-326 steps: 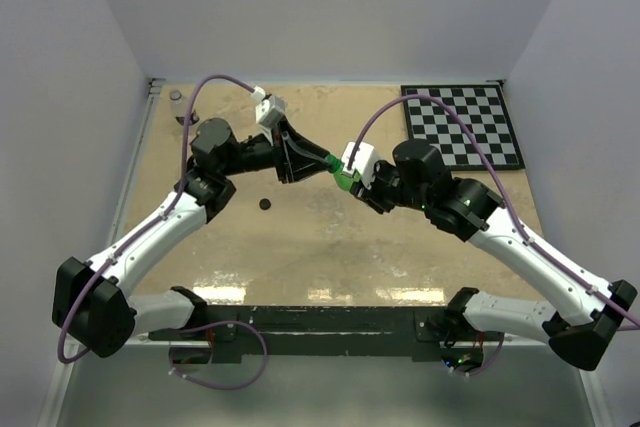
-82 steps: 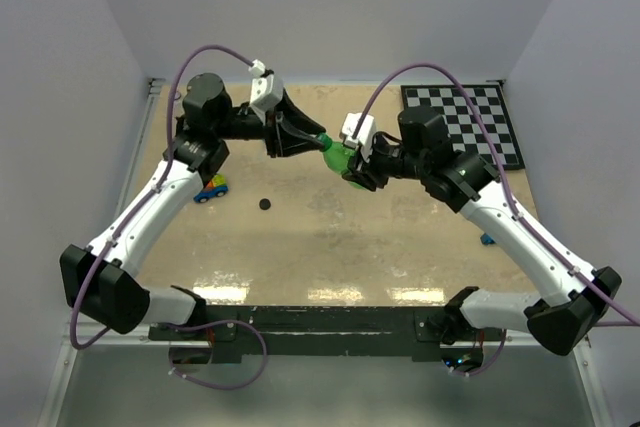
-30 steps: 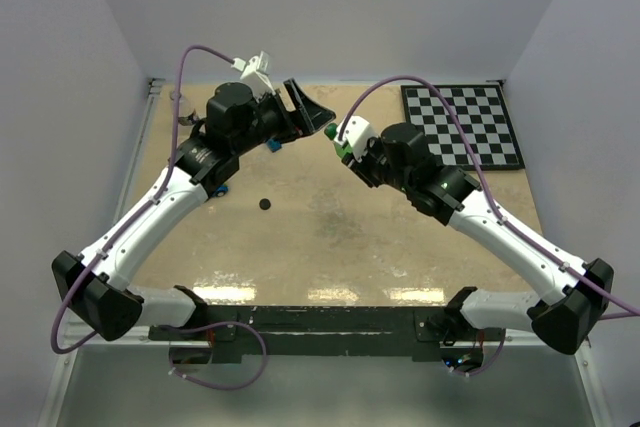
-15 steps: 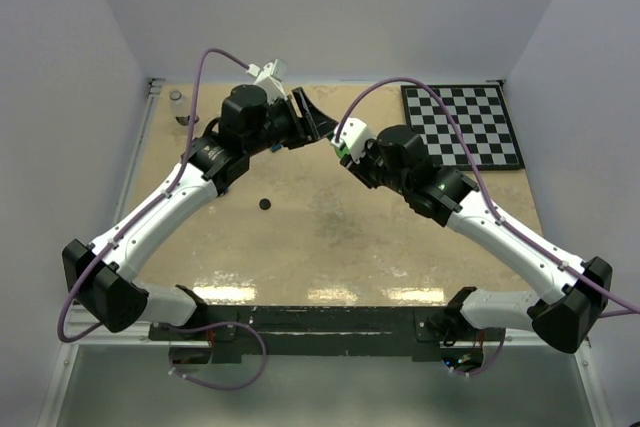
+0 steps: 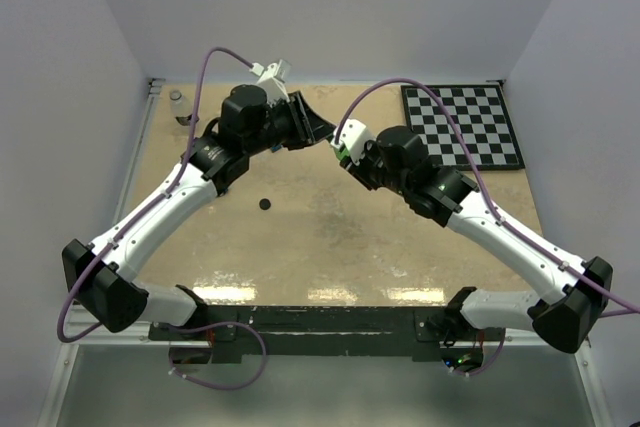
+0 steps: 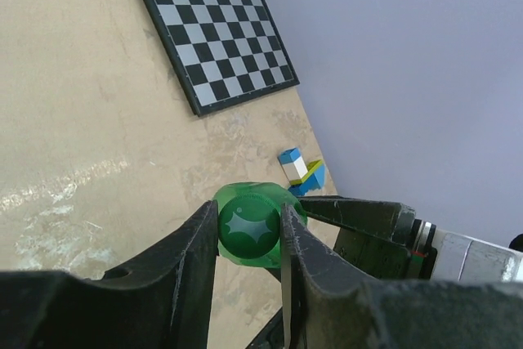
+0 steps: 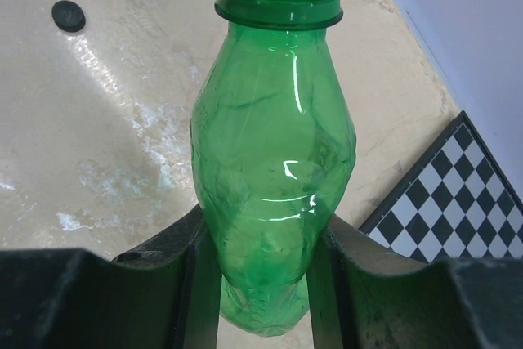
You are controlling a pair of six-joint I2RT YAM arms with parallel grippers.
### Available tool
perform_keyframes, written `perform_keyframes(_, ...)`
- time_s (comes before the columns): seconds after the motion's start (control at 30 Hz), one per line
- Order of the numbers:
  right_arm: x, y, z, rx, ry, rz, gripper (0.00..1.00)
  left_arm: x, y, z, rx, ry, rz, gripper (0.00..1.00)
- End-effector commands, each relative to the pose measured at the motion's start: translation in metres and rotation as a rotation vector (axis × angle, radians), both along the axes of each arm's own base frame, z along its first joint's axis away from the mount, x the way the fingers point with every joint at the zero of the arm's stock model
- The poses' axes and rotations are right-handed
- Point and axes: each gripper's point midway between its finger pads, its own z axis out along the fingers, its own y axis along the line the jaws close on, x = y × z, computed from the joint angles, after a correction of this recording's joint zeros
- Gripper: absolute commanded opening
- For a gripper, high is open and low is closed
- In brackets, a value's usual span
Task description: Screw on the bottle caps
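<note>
The green bottle [image 7: 274,161] is held in the air above the table's far middle, my right gripper [image 7: 263,233] shut on its lower body. Its neck points toward my left gripper [image 6: 249,220], which is shut on the green cap [image 6: 249,230] sitting on the bottle's mouth. From above, the two grippers meet tip to tip, the left gripper [image 5: 322,134] beside the right gripper [image 5: 345,152]. The black cap [image 5: 265,204] lies loose on the table below them, the same black cap [image 7: 68,15] showing in the right wrist view. The clear bottle [image 5: 177,102] stands at the far left corner.
A chessboard [image 5: 462,125] lies at the far right of the table. A blue, white and yellow toy brick [image 6: 301,173] sits near the wall beyond the bottle. White walls close in the table on three sides.
My left gripper, open a second ago, moved right up to the bottle's mouth and closed on the green cap. The right gripper kept its hold on the bottle.
</note>
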Motion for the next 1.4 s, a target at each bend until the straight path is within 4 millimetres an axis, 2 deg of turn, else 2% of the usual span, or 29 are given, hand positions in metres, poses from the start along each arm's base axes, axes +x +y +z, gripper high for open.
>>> perform_keyframes(0.0,-0.019,0.019,0.034,0.118,-0.029,0.126,0.00,-0.017,-0.005,0.024,0.055,-0.187,-0.155,0.00)
perform_keyframes(0.1,-0.042,0.032,0.048,0.186,-0.008,0.256,0.00,-0.030,-0.006,0.034,0.094,-0.320,-0.289,0.00)
perform_keyframes(0.2,-0.065,0.039,0.053,0.216,0.039,0.368,0.00,-0.049,-0.007,0.039,0.095,-0.470,-0.461,0.00)
perform_keyframes(0.27,-0.078,0.042,0.057,0.233,0.060,0.429,0.00,-0.072,-0.008,0.042,0.079,-0.611,-0.628,0.00)
perform_keyframes(0.47,-0.113,0.049,0.077,0.287,0.091,0.599,0.00,-0.130,0.000,0.021,0.052,-0.952,-1.045,0.00)
perform_keyframes(0.57,-0.122,0.051,0.079,0.296,0.113,0.644,0.00,-0.138,0.004,0.001,0.075,-0.947,-1.158,0.00)
perform_keyframes(0.67,-0.122,0.049,0.076,0.286,0.123,0.633,0.00,-0.130,0.005,-0.006,0.145,-0.949,-1.200,0.00)
perform_keyframes(0.7,-0.120,0.047,0.074,0.278,0.123,0.618,0.00,-0.126,0.004,-0.002,0.164,-0.946,-1.193,0.00)
perform_keyframes(0.73,-0.118,0.046,0.071,0.270,0.120,0.600,0.00,-0.123,0.004,-0.002,0.176,-0.929,-1.181,0.04)
perform_keyframes(0.83,-0.106,0.038,0.062,0.238,0.114,0.525,0.00,-0.115,0.002,0.012,0.184,-0.911,-1.075,0.32)
perform_keyframes(0.9,-0.095,0.031,0.058,0.214,0.091,0.452,0.00,-0.105,0.003,0.027,0.185,-0.915,-0.922,0.56)
perform_keyframes(0.93,-0.088,0.027,0.056,0.202,0.077,0.408,0.00,-0.093,0.007,0.035,0.212,-0.899,-0.781,0.68)
perform_keyframes(1.0,-0.076,0.021,0.051,0.177,0.063,0.341,0.00,-0.076,0.019,0.069,0.177,-0.918,-0.524,0.80)
perform_keyframes(1.03,-0.073,0.018,0.048,0.168,0.058,0.317,0.00,-0.069,0.026,0.082,0.141,-0.895,-0.412,0.83)
perform_keyframes(1.13,-0.059,0.011,0.048,0.156,0.022,0.238,0.00,-0.053,0.038,0.097,0.026,-0.717,-0.204,0.87)
perform_keyframes(1.3,-0.040,0.002,0.049,0.138,-0.030,0.134,0.00,-0.053,0.038,0.107,-0.167,-0.502,-0.058,0.87)
perform_keyframes(1.37,-0.033,-0.002,0.049,0.126,-0.046,0.099,0.00,-0.048,0.038,0.106,-0.188,-0.429,-0.008,0.86)
